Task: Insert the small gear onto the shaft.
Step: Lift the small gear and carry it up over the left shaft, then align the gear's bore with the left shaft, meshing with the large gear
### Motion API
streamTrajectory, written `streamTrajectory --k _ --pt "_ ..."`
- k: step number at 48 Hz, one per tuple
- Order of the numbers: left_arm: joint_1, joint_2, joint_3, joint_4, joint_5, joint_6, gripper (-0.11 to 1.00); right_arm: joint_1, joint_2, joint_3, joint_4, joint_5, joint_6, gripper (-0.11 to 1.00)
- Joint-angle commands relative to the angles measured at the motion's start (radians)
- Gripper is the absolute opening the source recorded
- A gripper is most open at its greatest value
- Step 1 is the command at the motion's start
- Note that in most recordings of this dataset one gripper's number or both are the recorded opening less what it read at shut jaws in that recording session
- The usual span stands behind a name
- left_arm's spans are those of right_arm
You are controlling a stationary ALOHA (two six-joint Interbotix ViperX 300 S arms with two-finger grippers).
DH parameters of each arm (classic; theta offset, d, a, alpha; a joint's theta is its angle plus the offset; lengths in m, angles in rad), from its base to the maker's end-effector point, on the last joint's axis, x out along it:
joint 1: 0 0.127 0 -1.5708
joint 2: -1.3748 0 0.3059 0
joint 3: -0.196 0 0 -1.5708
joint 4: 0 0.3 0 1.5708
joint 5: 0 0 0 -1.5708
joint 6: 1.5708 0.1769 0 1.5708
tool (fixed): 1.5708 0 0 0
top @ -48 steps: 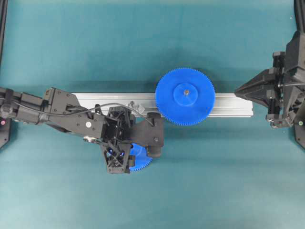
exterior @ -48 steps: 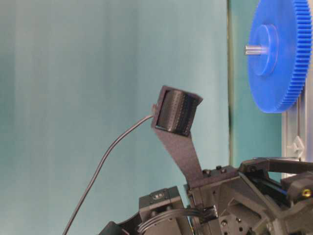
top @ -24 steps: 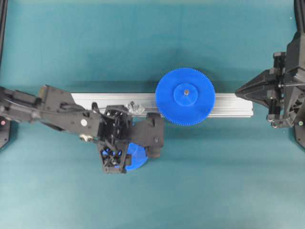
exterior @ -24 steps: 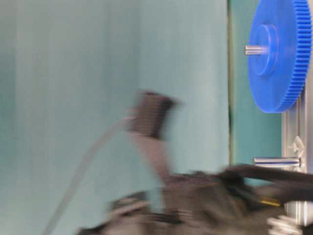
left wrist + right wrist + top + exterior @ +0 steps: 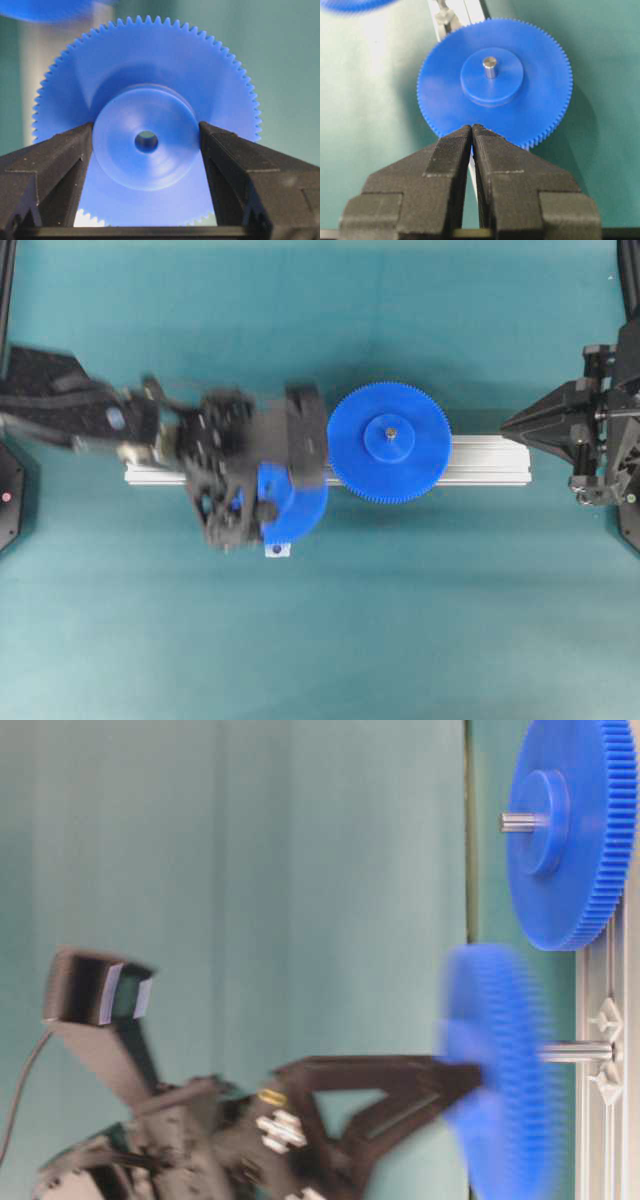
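The small gear (image 5: 150, 70) is held by its raised hub between my left gripper's (image 5: 146, 142) two fingers. In the overhead view the left gripper (image 5: 268, 508) holds this gear (image 5: 300, 505) over the aluminium rail (image 5: 490, 460), just left of the larger blue gear (image 5: 390, 443). The shaft is hidden there. In the table-level view the blurred small gear (image 5: 500, 1070) is at the tip of the grey shaft (image 5: 580, 1050); I cannot tell whether it is on it. My right gripper (image 5: 508, 425) is shut and empty at the rail's right end, also seen in its wrist view (image 5: 471, 127).
The larger gear (image 5: 495, 80) sits on its own pin (image 5: 489, 65) on the rail. A small silver piece (image 5: 277, 550) lies on the green cloth just below the small gear. The left arm (image 5: 70, 405) reaches in from the left edge.
My left gripper has carried the small gear from the cloth below the rail up over the rail beside the larger gear. The right gripper has drawn back slightly to the right.
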Motion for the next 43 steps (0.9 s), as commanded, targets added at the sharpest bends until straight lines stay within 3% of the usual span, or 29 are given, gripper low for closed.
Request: streamTrajectory --k 1,10,43 --pt "0.025 -0.041 -0.020 0.002 -0.003 0.041 0.72 -0.003 -0.005 -0.008 0.003 -0.006 0.009 0.15" --pt "0.049 -0.023 -0.028 0.002 -0.006 0.127 0.72 -0.003 -0.023 -0.002 0.002 -0.011 0.009 0.15" --pt "0.086 0.048 -0.017 0.002 -0.054 0.138 0.72 -0.005 -0.038 0.012 -0.002 0.003 0.046 0.15"
